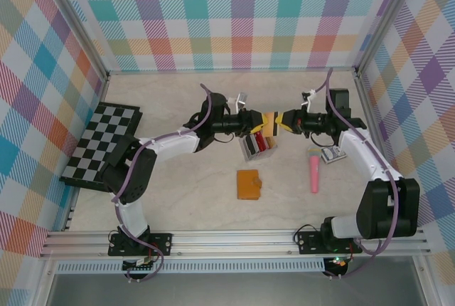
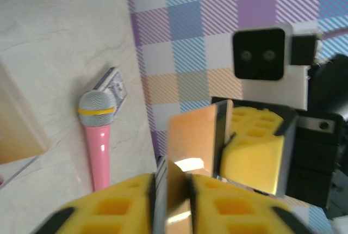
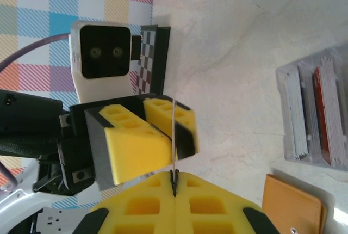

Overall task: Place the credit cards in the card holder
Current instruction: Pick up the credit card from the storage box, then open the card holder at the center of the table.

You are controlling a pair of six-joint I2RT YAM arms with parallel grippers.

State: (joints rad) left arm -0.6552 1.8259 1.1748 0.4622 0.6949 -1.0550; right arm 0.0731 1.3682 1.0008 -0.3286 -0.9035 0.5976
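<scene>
Coppery thin plastic card [image 2: 193, 136] spans both claws midair: right claw [image 3: 174, 178] clamps it, left claw [image 2: 173, 184] straddles it, grip unclear. Orange-tan leather wallet [image 1: 249, 183] lies folded on the desk [image 1: 185, 210], nearer the bases.

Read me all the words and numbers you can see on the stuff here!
No text here can be read.
Small printed packet beside the pink toy microphone: has print, too blurred to read.
Credit cards in the grey rack: seen edge-on, nothing readable.
Held orange card: shiny, no text visible.
Card holder: plain leather, no lettering visible.
</scene>
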